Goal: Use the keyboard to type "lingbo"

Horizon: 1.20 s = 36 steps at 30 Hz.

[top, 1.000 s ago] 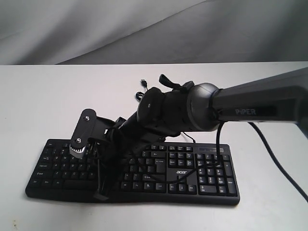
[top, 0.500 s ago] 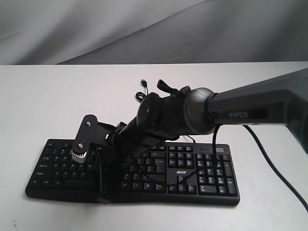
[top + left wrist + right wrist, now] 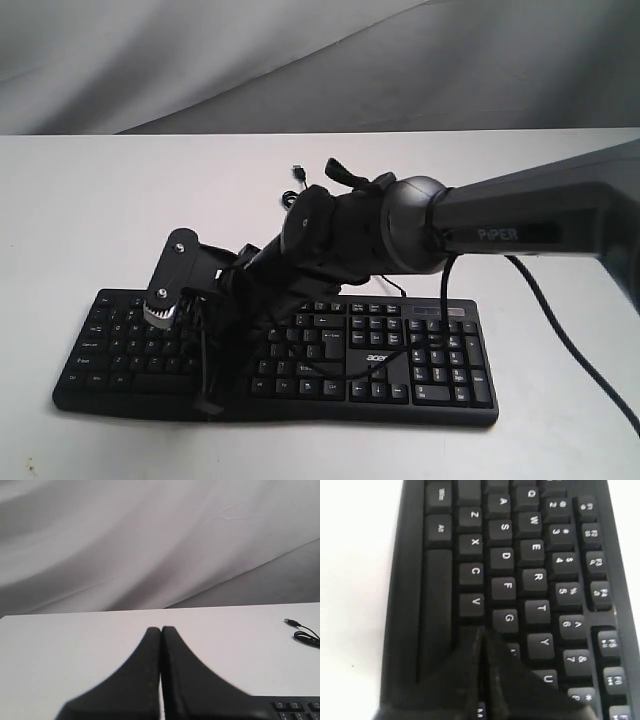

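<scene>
Seemingly mid-word, the right pincer (image 3: 481, 632) points down at the left half of the keyboard (image 3: 420, 365).
Its jaws are pressed together and hold nothing, making one narrow tip fit to strike a single key. The tip sits just past V and G, probably over B. The keyboard lies flat on the white worktop (image 3: 100, 200). The left pincer (image 3: 161, 629), likewise closed and empty, hovers off the keys, likely to leave room.
</scene>
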### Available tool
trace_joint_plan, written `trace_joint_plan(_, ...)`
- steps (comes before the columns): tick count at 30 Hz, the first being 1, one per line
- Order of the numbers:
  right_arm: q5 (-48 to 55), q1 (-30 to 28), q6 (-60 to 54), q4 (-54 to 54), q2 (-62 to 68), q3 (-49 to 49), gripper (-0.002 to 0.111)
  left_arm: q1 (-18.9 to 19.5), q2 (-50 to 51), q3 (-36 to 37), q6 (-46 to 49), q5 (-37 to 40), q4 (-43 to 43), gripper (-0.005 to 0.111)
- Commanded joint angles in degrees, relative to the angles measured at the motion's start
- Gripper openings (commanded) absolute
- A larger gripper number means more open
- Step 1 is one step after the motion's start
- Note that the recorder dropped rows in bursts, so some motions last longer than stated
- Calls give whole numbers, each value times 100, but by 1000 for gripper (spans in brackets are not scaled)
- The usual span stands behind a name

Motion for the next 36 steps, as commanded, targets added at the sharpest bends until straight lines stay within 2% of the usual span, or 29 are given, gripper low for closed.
trace_joint_plan(1, 169, 11, 34, -23, 84, -434, 0, -38, -28, 28, -12, -50, 1, 1)
trace_joint_plan(36, 74, 11, -18, 62, 557, -747, 0, -38, -28, 28, -12, -50, 1, 1)
